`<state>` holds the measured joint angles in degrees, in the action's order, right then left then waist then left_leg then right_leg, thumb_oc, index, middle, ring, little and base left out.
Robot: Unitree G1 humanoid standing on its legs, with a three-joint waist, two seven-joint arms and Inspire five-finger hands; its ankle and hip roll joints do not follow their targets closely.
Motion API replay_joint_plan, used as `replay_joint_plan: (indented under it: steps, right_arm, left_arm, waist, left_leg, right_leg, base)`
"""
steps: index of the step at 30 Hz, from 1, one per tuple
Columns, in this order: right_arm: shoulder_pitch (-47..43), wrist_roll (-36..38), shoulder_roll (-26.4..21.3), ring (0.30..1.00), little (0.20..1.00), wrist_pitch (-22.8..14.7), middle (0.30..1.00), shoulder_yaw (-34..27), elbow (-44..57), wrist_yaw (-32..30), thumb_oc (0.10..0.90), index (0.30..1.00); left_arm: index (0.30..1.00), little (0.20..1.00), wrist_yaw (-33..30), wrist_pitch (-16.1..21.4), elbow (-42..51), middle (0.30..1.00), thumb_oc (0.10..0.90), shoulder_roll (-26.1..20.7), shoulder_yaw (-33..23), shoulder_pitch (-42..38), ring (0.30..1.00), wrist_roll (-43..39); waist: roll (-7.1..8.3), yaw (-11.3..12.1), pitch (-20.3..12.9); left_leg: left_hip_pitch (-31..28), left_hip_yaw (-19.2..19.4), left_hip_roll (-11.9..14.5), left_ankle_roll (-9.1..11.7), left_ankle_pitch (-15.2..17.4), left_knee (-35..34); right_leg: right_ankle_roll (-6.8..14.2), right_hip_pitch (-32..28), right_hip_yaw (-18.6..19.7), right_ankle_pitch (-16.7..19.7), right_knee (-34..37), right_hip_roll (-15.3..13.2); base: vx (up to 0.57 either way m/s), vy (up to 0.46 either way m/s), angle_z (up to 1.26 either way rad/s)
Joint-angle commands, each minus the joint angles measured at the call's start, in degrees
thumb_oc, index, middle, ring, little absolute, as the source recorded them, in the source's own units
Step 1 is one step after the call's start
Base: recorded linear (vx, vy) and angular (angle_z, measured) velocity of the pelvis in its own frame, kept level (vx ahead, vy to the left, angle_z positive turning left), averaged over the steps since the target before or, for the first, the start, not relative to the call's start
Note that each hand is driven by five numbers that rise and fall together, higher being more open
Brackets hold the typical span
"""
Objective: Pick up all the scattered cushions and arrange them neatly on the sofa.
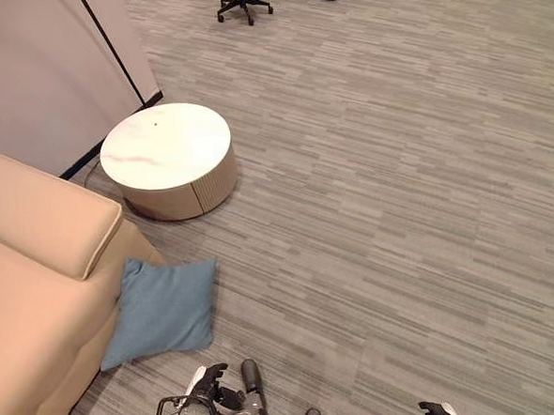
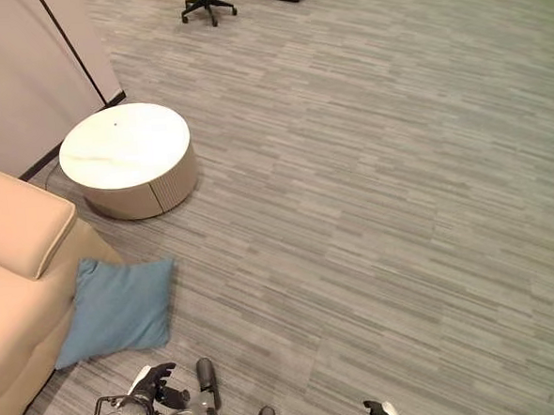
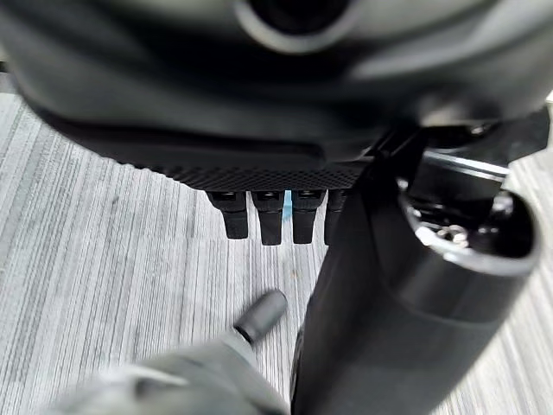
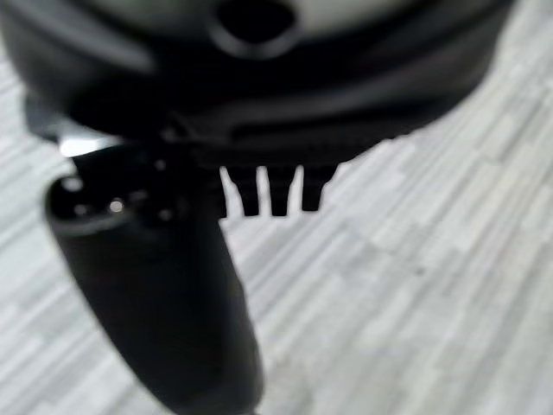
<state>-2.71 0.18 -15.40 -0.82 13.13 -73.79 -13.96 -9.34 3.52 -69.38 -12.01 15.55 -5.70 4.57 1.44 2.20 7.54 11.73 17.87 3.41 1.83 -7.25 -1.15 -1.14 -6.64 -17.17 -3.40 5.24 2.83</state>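
Cushion (image 1: 161, 310), blue, lies on the grey carpet (image 1: 399, 209), leaning against the front of the beige sofa (image 1: 37, 279) at my left. In the left eye view I see the round white-topped coffee table (image 1: 165, 146) beyond the sofa arm, a white partition panel (image 1: 33, 62) behind it, and an office chair base (image 1: 243, 4) far off at top. Left hand (image 1: 213, 385) sits low at bottom edge, near the cushion but not touching.

Right eye view: same scene; right hand (image 2: 374, 413) just peeks in at bottom, well apart from the cushion.

Left wrist view: left hand's fingers (image 3: 270, 218) hang straight over bare carpet, relaxed, holding nothing.

Right wrist view: right hand's fingers (image 4: 278, 194) straight too, thumb out, nothing gripped, carpet underneath.
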Motion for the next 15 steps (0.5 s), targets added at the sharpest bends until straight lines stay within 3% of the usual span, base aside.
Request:
replay_joint_plan:
  steps: [1, 4, 6, 9, 11, 13, 15]
  right_arm:
    - [0.88, -1.17, -2.12, 0.9, 0.9, -0.78, 0.9, 0.11, 0.7, -1.17, 0.8, 0.9]
    - [0.88, -1.85, -1.95, 0.9, 0.9, -0.76, 0.9, 0.21, 0.78, -0.72, 0.8, 0.9]
    - [0.18, -2.29, -2.12, 0.9, 0.9, -0.71, 0.9, 0.02, 1.56, -0.22, 0.8, 0.9]
    - [-0.48, -2.12, -1.99, 0.9, 0.9, -1.08, 0.9, 0.09, 2.5, -0.11, 0.8, 0.9]
    - [-0.64, -1.99, -1.95, 0.9, 0.9, -1.3, 0.9, 0.19, 2.61, -0.21, 0.8, 0.9]
    - [-1.02, -1.81, -1.95, 0.9, 0.9, -1.42, 0.9, 0.41, 2.51, -0.11, 0.8, 0.9]
    - [-1.11, -1.68, -1.98, 0.9, 0.9, -1.3, 0.9, 0.63, 2.27, -0.05, 0.8, 0.9]
  left_arm:
    - [0.9, 0.9, -0.28, -0.28, -1.6, 0.9, 0.8, -1.38, 1.8, 1.39, 0.9, 0.87]
    - [0.9, 0.9, -0.05, -0.3, -1.42, 0.9, 0.8, -1.91, 1.41, 1.39, 0.9, 0.59]
    - [0.9, 0.9, -0.04, -0.34, -0.67, 0.9, 0.8, -2.79, 1.39, 0.65, 0.9, 0.18]
    - [0.9, 0.9, -0.35, -0.17, -0.34, 0.9, 0.8, -3.51, 1.53, 0.21, 0.9, -0.28]
    - [0.9, 0.9, -0.43, 0.0, -0.42, 0.9, 0.8, -3.52, 1.7, 0.28, 0.9, -0.49]
    - [0.9, 0.9, -0.47, 0.36, -0.55, 0.9, 0.8, -3.43, 1.83, 0.04, 0.9, -0.58]
    - [0.9, 0.9, -0.5, 0.42, -1.14, 0.9, 0.8, -3.26, 2.15, -0.06, 0.9, -0.28]
  waist:
    - [2.71, 1.83, -2.4]
    - [3.3, 2.88, -2.96]
    - [2.86, 2.77, -2.21]
    - [1.61, 1.54, -0.75]
    - [1.0, 1.35, -0.68]
    - [0.54, 1.0, -0.55]
    - [0.63, 0.26, -0.38]
  left_leg:
    - [1.31, -3.18, -1.76, 0.06, 3.93, 5.47]
    - [0.04, -4.01, -2.88, -1.27, 5.76, 5.5]
    - [-2.25, -5.99, -4.01, -3.17, 8.02, 5.69]
    - [-4.32, -9.3, -4.41, -4.31, 8.88, 5.74]
    - [-5.97, -11.0, -4.46, -4.22, 9.21, 5.15]
    - [-7.5, -13.33, -4.67, -3.79, 9.38, 4.01]
    - [-8.37, -15.46, -5.29, -3.41, 9.45, 3.59]
  right_leg:
    - [7.31, 0.93, 2.13, -1.9, -3.27, -4.79]
    - [8.05, 1.39, 1.52, -2.47, -7.36, -6.36]
    - [10.15, 6.53, 0.8, 0.05, -20.44, -10.14]
    - [10.26, 12.49, 3.41, 3.47, -31.64, -10.8]
    - [9.18, 14.04, 4.76, 2.32, -31.99, -10.28]
    - [8.16, 15.5, 5.7, 0.65, -27.33, -9.41]
    - [8.1, 16.3, 8.05, 1.29, -21.28, -8.17]
  base:
    - [0.22, 0.073, 0.14]
    - [0.16, 0.102, 0.31]
    - [0.15, 0.165, 0.32]
    - [0.11, 0.09, 0.46]
    - [0.16, 0.011, 0.88]
    - [0.17, -0.063, 0.58]
    - [0.17, -0.091, 0.76]
